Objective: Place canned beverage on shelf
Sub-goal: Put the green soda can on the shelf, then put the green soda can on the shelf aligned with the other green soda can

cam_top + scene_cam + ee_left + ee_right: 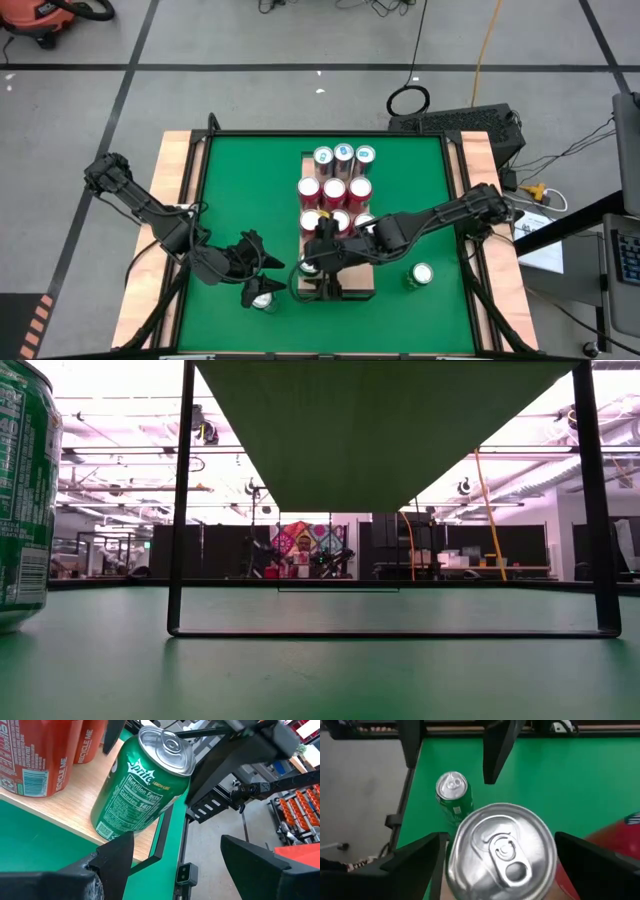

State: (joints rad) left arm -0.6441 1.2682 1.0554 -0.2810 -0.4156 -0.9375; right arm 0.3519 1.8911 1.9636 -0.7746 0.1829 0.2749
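The shelf is a pale wooden block on a black frame in the middle of the green table. A green can stands upright on its base at the shelf's near left corner. My right gripper hangs over this can, open. In the right wrist view its two fingers stand on either side of the can's silver top without touching it. My left gripper waits open just left of the shelf, pointing at the can, with nothing between its fingers.
Red cans and silver-topped cans fill the shelf's far part, close behind the green can. One loose green can stands on the table near the front left, another at the right. The shelf's black frame reaches down to the table.
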